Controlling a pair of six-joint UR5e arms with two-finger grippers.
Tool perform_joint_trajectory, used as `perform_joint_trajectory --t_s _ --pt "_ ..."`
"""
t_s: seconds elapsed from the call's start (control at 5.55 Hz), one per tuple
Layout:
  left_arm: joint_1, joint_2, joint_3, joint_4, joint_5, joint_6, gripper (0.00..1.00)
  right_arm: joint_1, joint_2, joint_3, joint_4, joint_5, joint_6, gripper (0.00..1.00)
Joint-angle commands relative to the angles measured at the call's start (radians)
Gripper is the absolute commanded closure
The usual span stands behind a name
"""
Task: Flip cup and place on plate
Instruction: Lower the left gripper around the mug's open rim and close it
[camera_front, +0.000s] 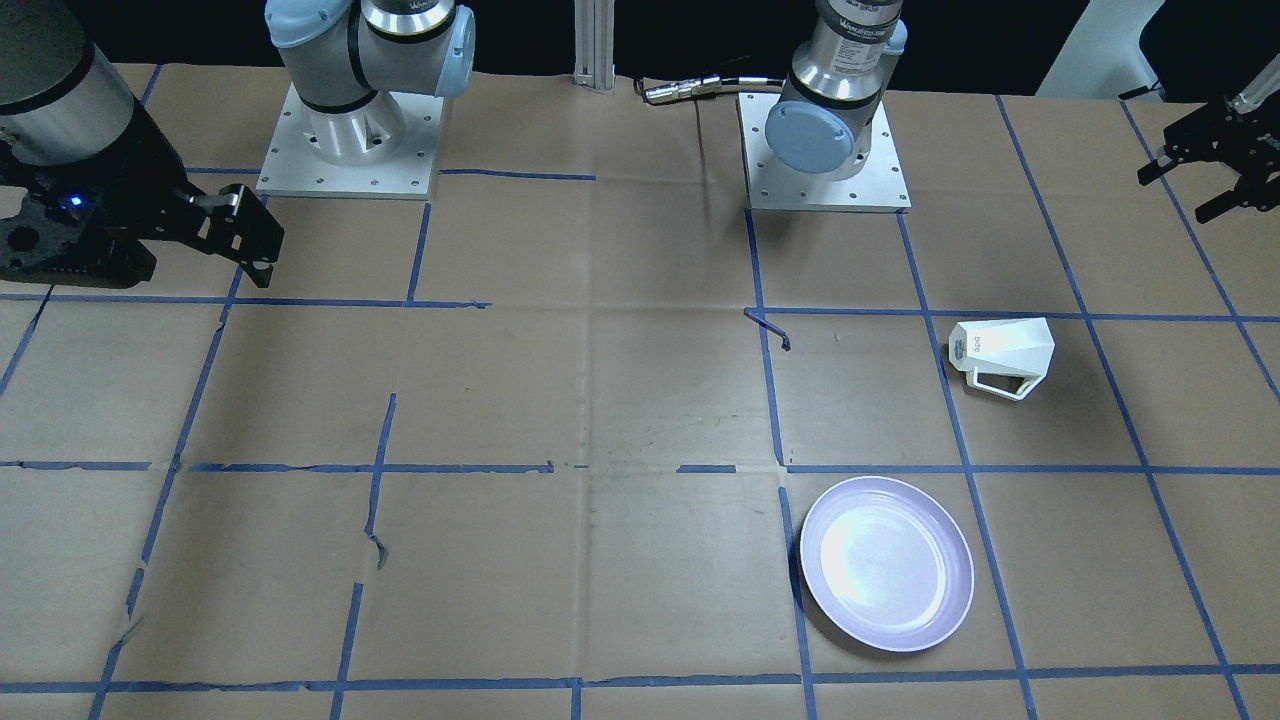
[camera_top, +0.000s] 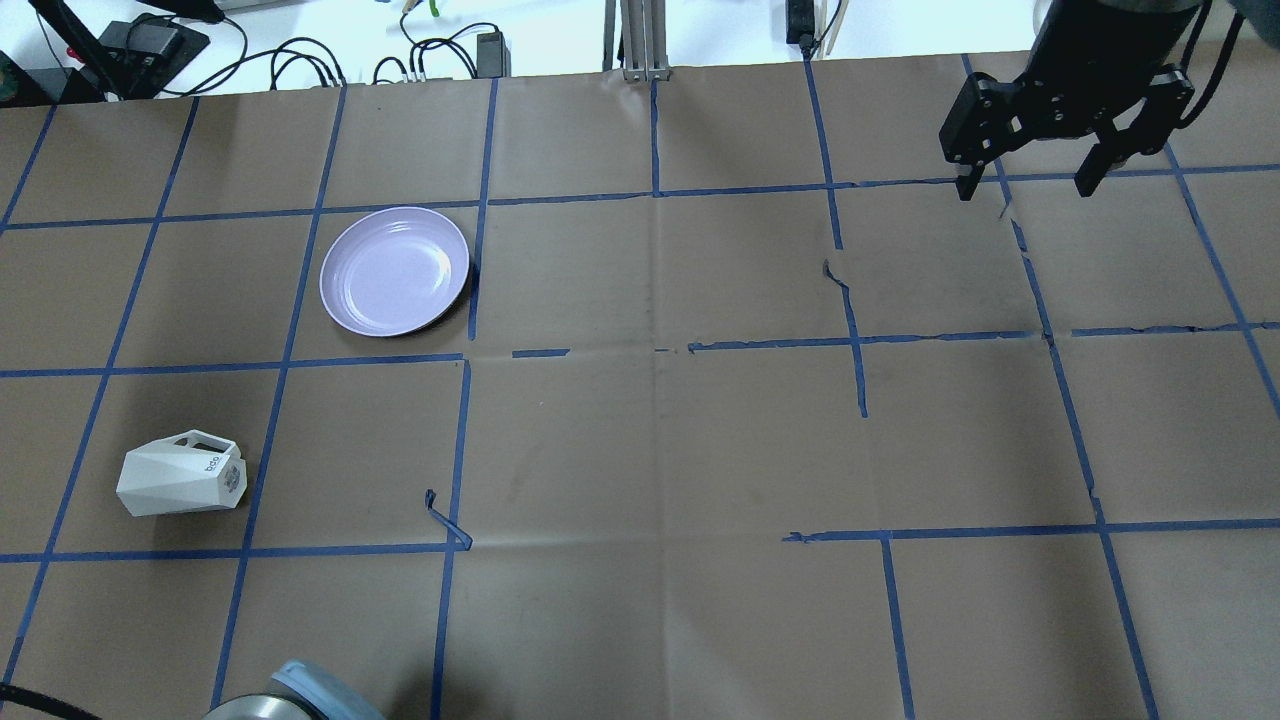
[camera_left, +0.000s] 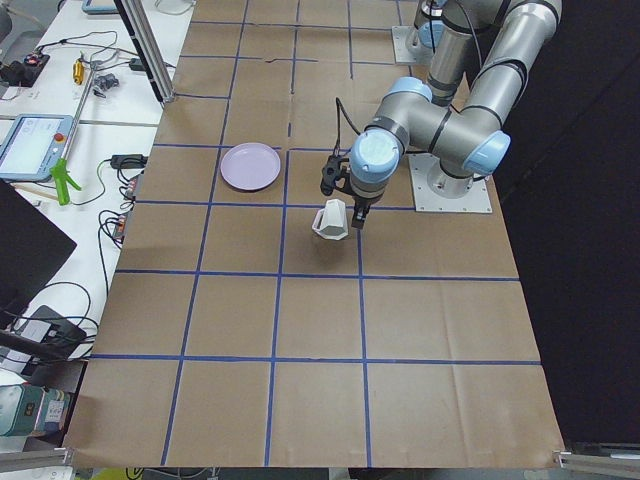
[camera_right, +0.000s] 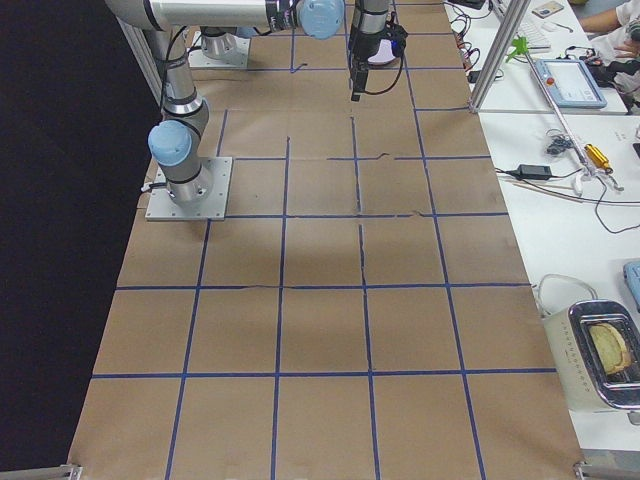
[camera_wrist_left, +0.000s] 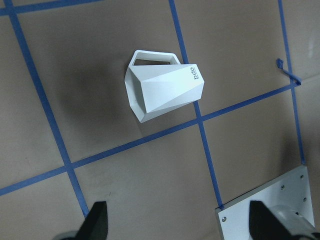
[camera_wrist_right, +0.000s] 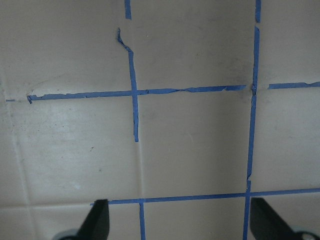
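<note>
The white faceted cup (camera_front: 1000, 355) lies on its side on the brown paper, handle flat against the table. It also shows in the overhead view (camera_top: 180, 478), the left side view (camera_left: 331, 220) and the left wrist view (camera_wrist_left: 162, 92). The lavender plate (camera_front: 887, 563) sits empty, one grid square from the cup, and shows in the overhead view (camera_top: 395, 270). My left gripper (camera_wrist_left: 180, 227) is open and empty, hanging high above the cup (camera_front: 1190, 188). My right gripper (camera_top: 1028, 182) is open and empty, far off over the other half of the table (camera_front: 250, 245).
Blue tape lines grid the brown paper. The arm base plates (camera_front: 825, 150) (camera_front: 345, 150) stand at the robot's edge. A curled scrap of tape (camera_top: 445, 520) sticks up to the right of the cup. Cables and gear (camera_top: 300, 60) lie beyond the far edge.
</note>
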Motion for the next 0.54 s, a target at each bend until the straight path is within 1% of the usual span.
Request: perform_joint_trajectory --t_s 0.0,0.18,0.36 --pt "0.05 -0.117 0.016 0.005 -0.023 0.017 0.01 0.0 0.0 0.0 0.0 0.0 0.0 0.0" --pt "0.05 -0.201 0.018 0.011 -0.18 0.017 0.01 0.0 0.0 0.0 0.0 0.0 0.0 0.0" --pt "0.05 -0.276 0.018 0.01 -0.249 0.014 0.01 0.0 0.0 0.0 0.0 0.0 0.0 0.0"
